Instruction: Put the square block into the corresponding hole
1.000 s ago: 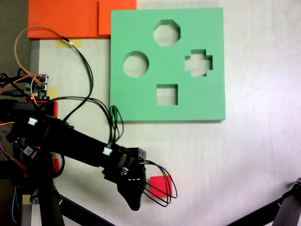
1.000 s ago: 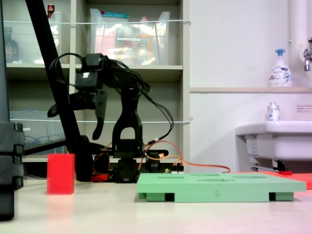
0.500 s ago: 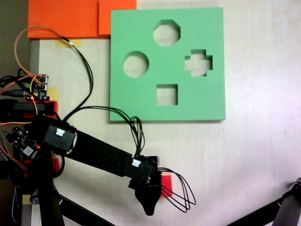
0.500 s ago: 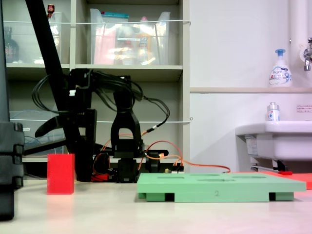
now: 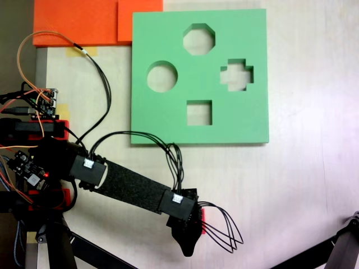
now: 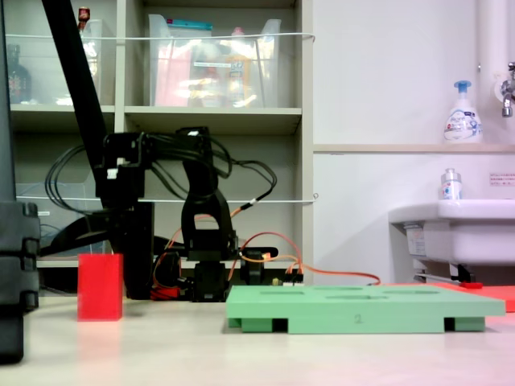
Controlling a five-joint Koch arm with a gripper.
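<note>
The square block [image 5: 201, 214] is a red foam cube near the lower middle of a fixed view, with just a red sliver showing beside the black gripper [image 5: 189, 224] that hangs over it. From the side, the block [image 6: 100, 287] stands upright on the table. The gripper [image 6: 100, 245] is low over it, one jaw splayed out to the left, so it looks open and not closed on the block. The corresponding hole [image 5: 199, 112] is the square cutout in the green foam board [image 5: 247, 33], well away from the block. The board [image 6: 362, 310] lies flat at the right.
Orange foam slabs [image 5: 84, 22] lie beyond the board's far corner. The arm's base and a circuit board [image 5: 47, 103] with looping cables sit at the left edge. Black tripod legs [image 5: 339, 249] cross the lower corners. A slanted black pole [image 6: 80, 96] stands near the block, and a sink [image 6: 451, 233] is at the right.
The arm has stretched further out and come down, so the gripper now covers most of the red block from above. The block and the board have not moved.
</note>
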